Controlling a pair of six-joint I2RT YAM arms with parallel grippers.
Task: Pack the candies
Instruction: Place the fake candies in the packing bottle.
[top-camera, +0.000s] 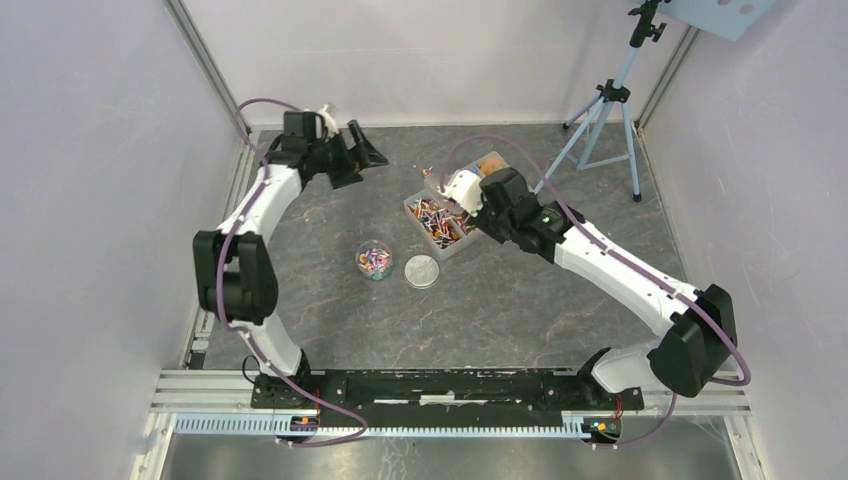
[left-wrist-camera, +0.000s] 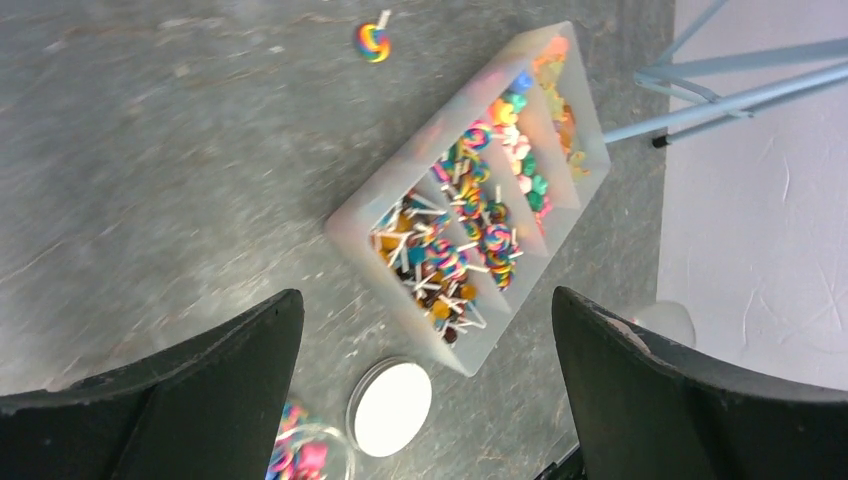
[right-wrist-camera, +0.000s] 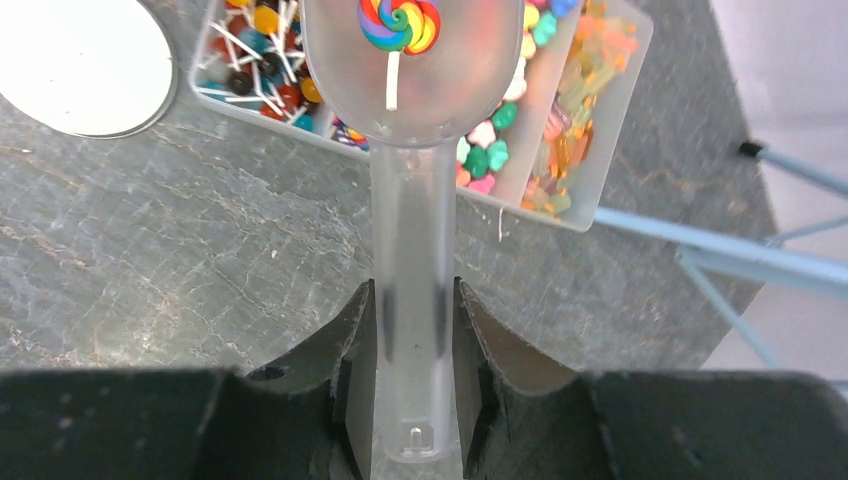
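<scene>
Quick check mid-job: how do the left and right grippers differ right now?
The left gripper is open with nothing between its fingers; the right gripper is shut on the handle of a clear scoop. The left gripper hangs left of the divided candy tray, clear of it; the right gripper holds the scoop, carrying one rainbow lollipop, over that tray. Both have black fingers.

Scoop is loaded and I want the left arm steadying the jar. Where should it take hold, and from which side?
Probably grip the jar by its round side wall below the rim, coming in low from the left arm's side: it stands upright and open, so the mouth must be left free for the scoop, and the lid lies close on its right.
</scene>
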